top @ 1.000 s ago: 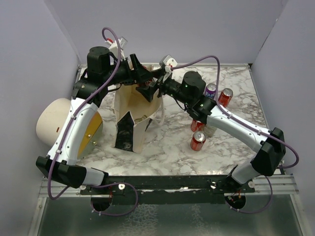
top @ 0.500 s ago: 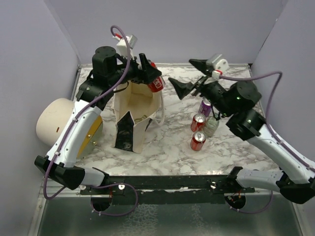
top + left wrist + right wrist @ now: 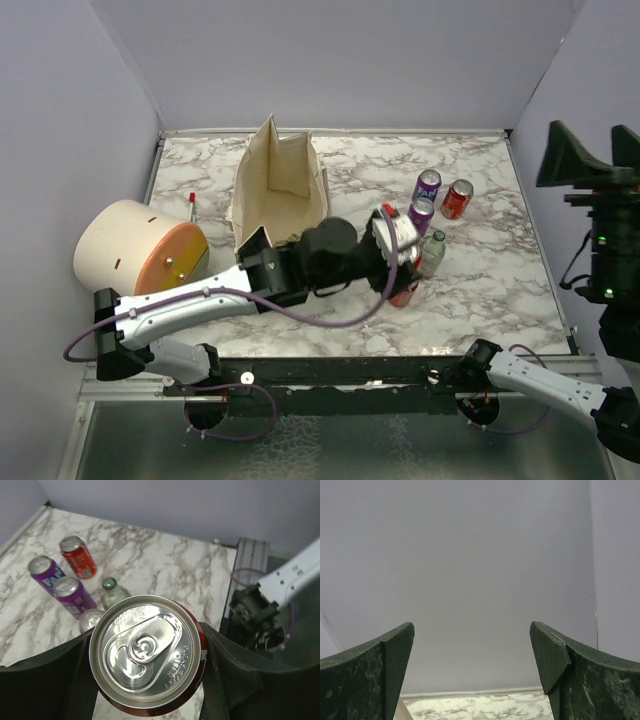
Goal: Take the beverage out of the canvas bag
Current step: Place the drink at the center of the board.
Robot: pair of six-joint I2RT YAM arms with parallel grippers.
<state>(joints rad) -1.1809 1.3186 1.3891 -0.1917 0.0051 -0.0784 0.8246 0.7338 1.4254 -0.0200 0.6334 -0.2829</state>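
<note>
The red can [image 3: 147,652] is out of the canvas bag [image 3: 282,180]. It is clamped at a tilt between the black fingers [image 3: 52,680] of the left gripper [image 3: 398,243], which are partly spread, one on each side of its body. The can hangs to the right of the bag, over a cluster of drinks on the marble table [image 3: 480,290]. Whether its base touches anything is not shown. The bag stands open-mouthed at the back left of the table, apart from the can. The left arm [image 3: 200,300] crosses in front of the bag and hides its lower part.

Close around the held can are a small bottle with a green cap [image 3: 432,250], a near purple can [image 3: 421,213] and a lower red can [image 3: 405,293]. From above, the gripper covers most of that lower can. Farther back, a far purple can [image 3: 428,184] and a far red can [image 3: 458,198] stand side by side. Left of the bag, a cream drum with an orange end [image 3: 140,247] lies on its side, with a thin red-tipped stick [image 3: 191,205] between the two.

The left wrist view alone shows the held can's silver top with its tab flat. It also shows the lower can's top just beside one finger. Only the overhead view shows more than an edge of the bag.

The right gripper [image 3: 597,150] is raised at the right edge, its jaws wide apart with nothing between them. Its own camera sees only a plain wall, a strip of marble and an edge of the bag.
</note>
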